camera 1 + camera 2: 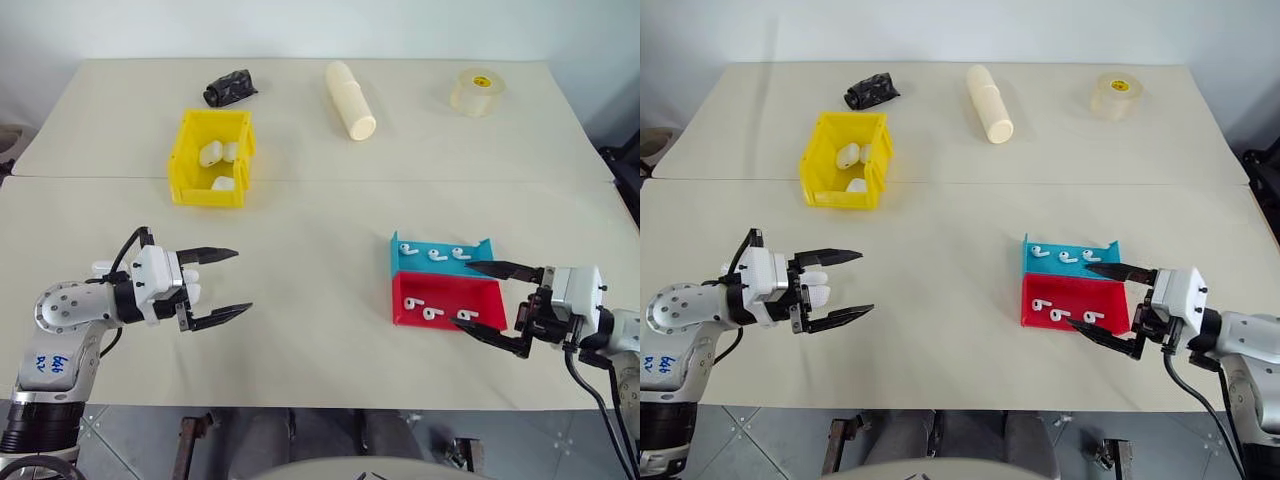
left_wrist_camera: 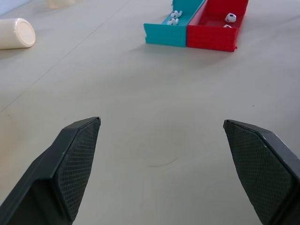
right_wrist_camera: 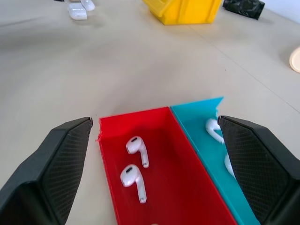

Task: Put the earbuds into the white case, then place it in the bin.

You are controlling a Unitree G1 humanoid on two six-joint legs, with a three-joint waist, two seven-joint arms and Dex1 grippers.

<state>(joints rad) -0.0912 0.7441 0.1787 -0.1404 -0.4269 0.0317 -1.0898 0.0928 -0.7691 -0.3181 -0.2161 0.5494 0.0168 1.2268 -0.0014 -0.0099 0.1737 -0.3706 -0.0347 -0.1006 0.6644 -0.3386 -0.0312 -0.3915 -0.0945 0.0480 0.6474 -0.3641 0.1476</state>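
You're at the start of a pick cycle: nothing is grasped yet. The right end effector (image 1: 483,297) is spread wide & empty, hovering just at the 3 o'clock end of the two trays, jaws framing them in the right wrist view. The left end effector (image 1: 222,285) is also spread wide & empty, low over bare counter (image 1: 320,200) at approx 8 o'clock, w/ what looks like a white case (image 1: 816,291) lying just by its jaws; I can't tell if its lid is up.

Where the task's things are:
- earbuds: three in the red tray (image 1: 447,302), three in the teal tray (image 1: 440,258) right behind it, at approx 4 o'clock on the counter. One earbud (image 3: 138,149) lies nearest the right jaws.
- the bin (image 1: 211,157): yellow, at approx 10 o'clock, already w/ a few white cases inside.
- Off-task: cream cylinder (image 1: 351,99), tape roll (image 1: 479,91), black object (image 1: 229,88) along the 12 o'clock edge.

Next move, my read: drop the right end effector into the red tray & pinch one bud by the stem. Buds are tiny & glossy, so you'll likely need a narrow, centred close; the tray walls leave little room for the jaws. Then carry it over to the case at 8 o'clock.
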